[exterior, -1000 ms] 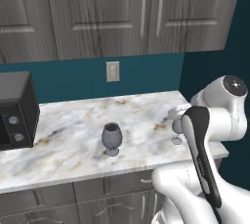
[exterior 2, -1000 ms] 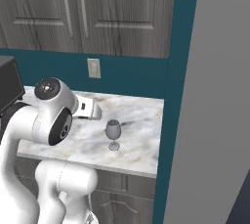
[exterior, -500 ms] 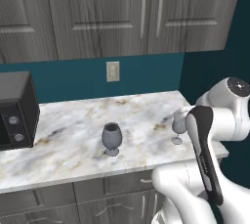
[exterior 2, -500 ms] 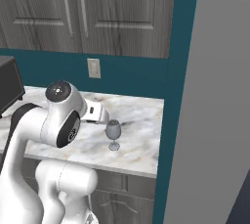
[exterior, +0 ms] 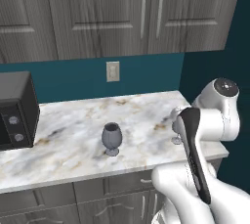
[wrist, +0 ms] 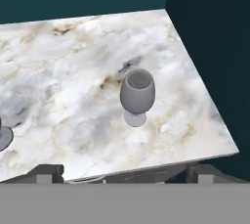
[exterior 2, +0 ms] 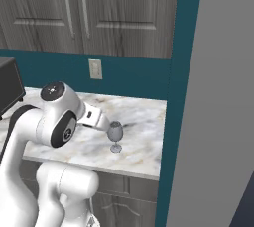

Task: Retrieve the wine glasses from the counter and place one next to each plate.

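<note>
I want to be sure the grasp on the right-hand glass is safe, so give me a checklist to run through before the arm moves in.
1. Gripper open: ok; fingers stand wide apart.
2. Target upright: ok; the smoky grey stemmed wine glass stands on its round foot on the white-grey marble counter.
3. Target ahead of the hand: ok, roughly centred in the hand view.
4. Nothing held: ok.
5. Second, wider grey glass out of the path: ok, well apart to the left.
6. Counter edge margin: cannot tell; the target stands near the right end.
</note>
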